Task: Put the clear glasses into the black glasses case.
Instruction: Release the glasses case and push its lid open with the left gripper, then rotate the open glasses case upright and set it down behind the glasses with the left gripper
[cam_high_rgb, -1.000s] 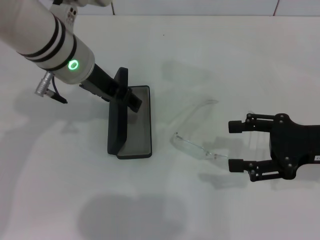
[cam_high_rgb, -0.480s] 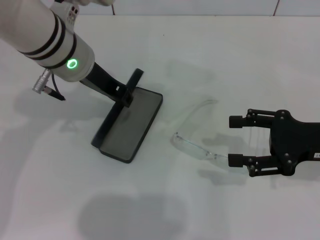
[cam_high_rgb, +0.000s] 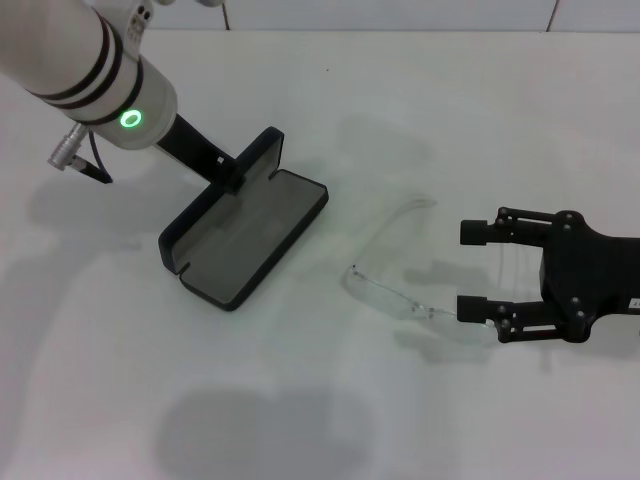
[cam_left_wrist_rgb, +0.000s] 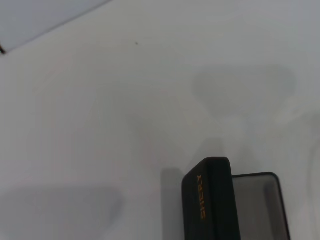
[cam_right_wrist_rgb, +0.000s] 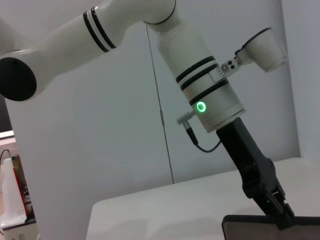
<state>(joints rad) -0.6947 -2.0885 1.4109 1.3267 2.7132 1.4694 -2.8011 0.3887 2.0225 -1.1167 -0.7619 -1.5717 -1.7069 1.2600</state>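
The black glasses case (cam_high_rgb: 250, 240) lies open at centre left of the table, grey lining up, turned on a diagonal. Its lid (cam_high_rgb: 215, 205) stands raised along the left side. My left gripper (cam_high_rgb: 233, 180) is shut on that lid's edge. The left wrist view shows the lid (cam_left_wrist_rgb: 210, 200) with orange lettering and the lining (cam_left_wrist_rgb: 257, 207) beside it. The clear glasses (cam_high_rgb: 390, 285) lie on the table right of the case. My right gripper (cam_high_rgb: 472, 270) is open just right of them, its nearer fingertip by the lens end. The right wrist view shows the left gripper (cam_right_wrist_rgb: 275, 205) on the case (cam_right_wrist_rgb: 265, 227).
The white table (cam_high_rgb: 420, 110) stretches behind and in front of both objects. A wall edge runs along the far side. Shadows of the arms fall on the table near the front left.
The left gripper has swung the case round to a diagonal, and the lid now leans back wider. The right gripper has shifted slightly; the glasses have not moved.
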